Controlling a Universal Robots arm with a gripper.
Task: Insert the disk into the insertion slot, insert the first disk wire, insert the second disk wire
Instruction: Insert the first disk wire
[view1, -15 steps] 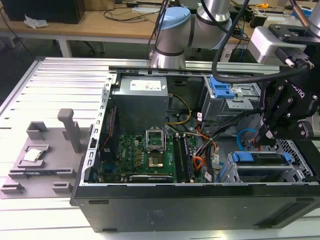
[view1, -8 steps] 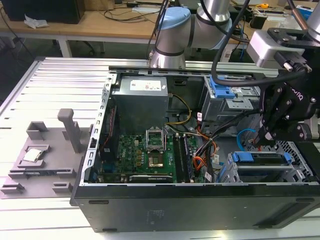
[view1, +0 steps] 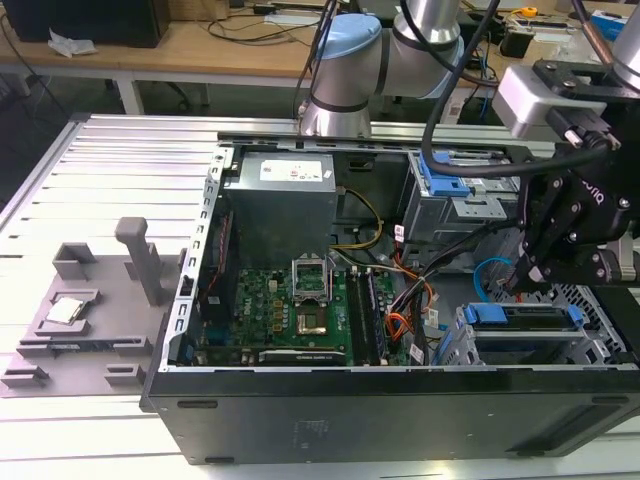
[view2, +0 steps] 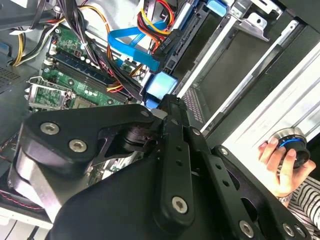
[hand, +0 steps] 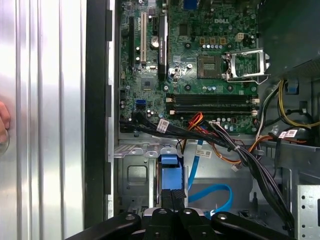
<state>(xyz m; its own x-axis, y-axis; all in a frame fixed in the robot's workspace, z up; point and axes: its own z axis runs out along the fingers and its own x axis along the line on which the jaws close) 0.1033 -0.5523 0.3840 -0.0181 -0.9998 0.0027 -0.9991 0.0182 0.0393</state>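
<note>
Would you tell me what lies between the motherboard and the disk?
In the exterior view, a tangle of orange and black wires lies between the motherboard and the disk.

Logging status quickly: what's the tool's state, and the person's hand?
Tool: closed, tip at the disk.
Person's hand: holding a round knob.

Disk (view1: 525, 318) frame: blue plastic (glossy); insertion slot (view1: 455, 342): grey metal.
</note>
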